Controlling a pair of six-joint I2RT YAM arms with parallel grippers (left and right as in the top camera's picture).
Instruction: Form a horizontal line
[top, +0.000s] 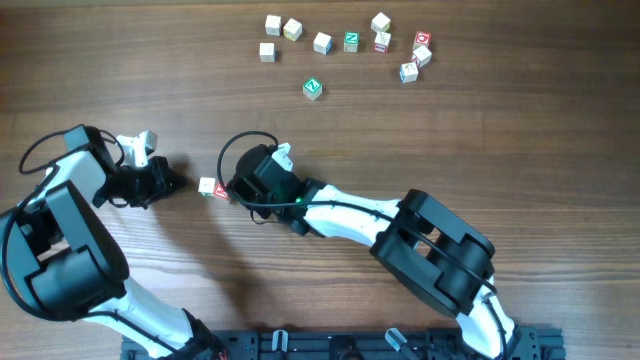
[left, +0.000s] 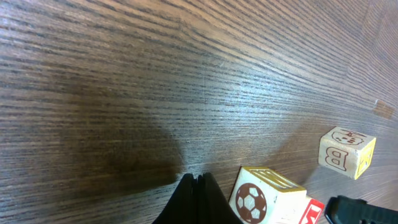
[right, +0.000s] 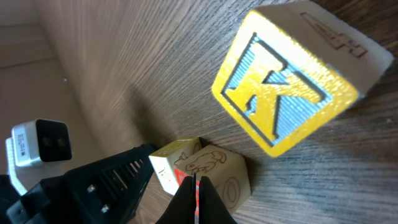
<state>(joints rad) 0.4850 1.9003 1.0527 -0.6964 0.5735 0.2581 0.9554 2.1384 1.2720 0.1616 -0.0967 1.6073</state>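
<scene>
Between left tool (left: 196, 182) and right tool (right: 196, 185) on the desk (top: 450, 130), the pale soccer-ball cube (left: 254, 200) touches the red-lettered cube (left: 314, 213); the yellow K cube (right: 283, 84) lies near. Both tools are clenched, empty. Light, rigid, slick wood, likely: pinch opposite flat faces.

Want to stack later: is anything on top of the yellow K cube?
Nothing rests on the yellow K cube; both visible faces are bare. Its face against the table is hidden.

Dark wood-grain table (top: 150, 60) fills view; black rail (top: 340, 348), possibly mount base, along near edge.
</scene>
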